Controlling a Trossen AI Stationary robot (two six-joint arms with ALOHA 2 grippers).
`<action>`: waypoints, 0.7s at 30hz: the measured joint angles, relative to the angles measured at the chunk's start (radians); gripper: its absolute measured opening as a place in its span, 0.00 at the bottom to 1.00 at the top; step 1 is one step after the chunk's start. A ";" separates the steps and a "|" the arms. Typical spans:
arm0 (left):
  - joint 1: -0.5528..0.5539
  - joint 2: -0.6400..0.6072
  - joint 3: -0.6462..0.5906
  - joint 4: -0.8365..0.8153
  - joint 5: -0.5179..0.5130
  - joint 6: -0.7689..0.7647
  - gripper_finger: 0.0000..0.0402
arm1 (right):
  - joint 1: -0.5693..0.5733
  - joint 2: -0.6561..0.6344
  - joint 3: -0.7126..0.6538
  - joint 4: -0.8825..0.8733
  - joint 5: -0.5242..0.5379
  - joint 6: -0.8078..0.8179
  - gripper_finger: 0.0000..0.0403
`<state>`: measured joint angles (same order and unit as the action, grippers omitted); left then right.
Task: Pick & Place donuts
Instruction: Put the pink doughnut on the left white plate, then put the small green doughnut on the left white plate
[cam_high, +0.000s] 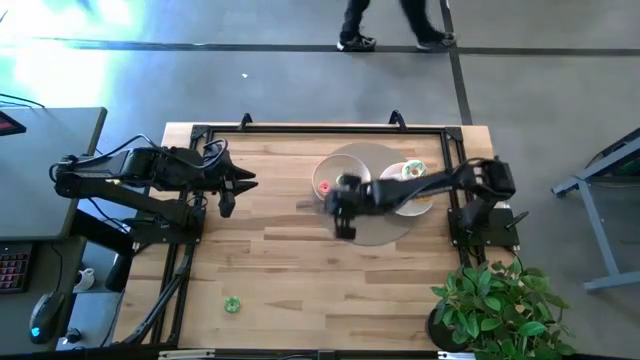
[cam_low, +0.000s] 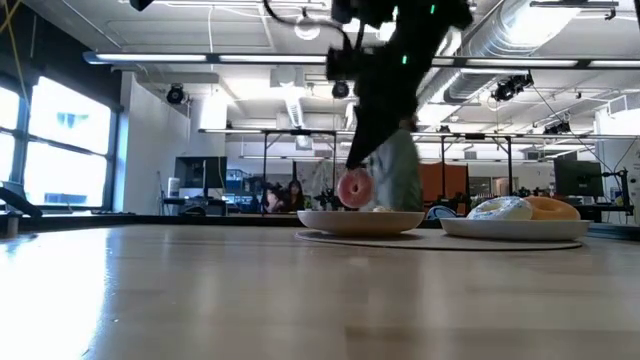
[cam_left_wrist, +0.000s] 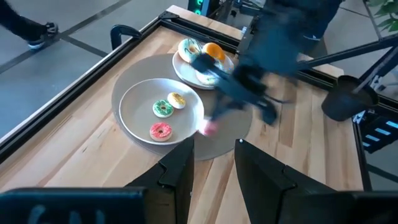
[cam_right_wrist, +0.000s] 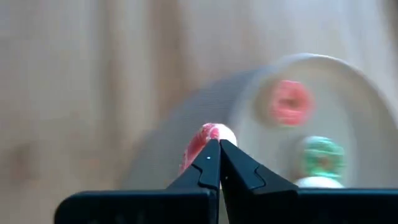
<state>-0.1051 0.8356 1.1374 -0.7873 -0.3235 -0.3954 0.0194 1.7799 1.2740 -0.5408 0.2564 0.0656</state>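
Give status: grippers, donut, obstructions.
Right gripper shut on pink donut beside beige plate. Left gripper open, idle at left. Nothing blocking.

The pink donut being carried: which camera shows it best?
The low view: the pink donut hangs in plain sight. The right wrist view shows it half behind the jaws, the left wrist view a sliver, the high view nothing.

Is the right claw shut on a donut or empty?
Shut on the pink donut: the right claw has its fingertips together with the donut pinched between them, beside the beige plate.
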 joint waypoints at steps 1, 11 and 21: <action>0.000 0.000 0.000 0.000 0.000 0.005 0.29 | -0.036 -0.011 -0.035 0.052 0.002 -0.012 0.00; 0.000 0.000 0.000 -0.001 0.000 0.024 0.29 | -0.269 -0.037 -0.287 0.435 -0.120 -0.023 0.00; -0.001 0.000 -0.008 -0.032 0.029 0.030 0.29 | -0.248 -0.037 -0.212 0.505 -0.194 -0.153 0.05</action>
<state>-0.1058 0.8352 1.1298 -0.8193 -0.2947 -0.3655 -0.2288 1.7432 1.0616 -0.0356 0.0622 -0.0876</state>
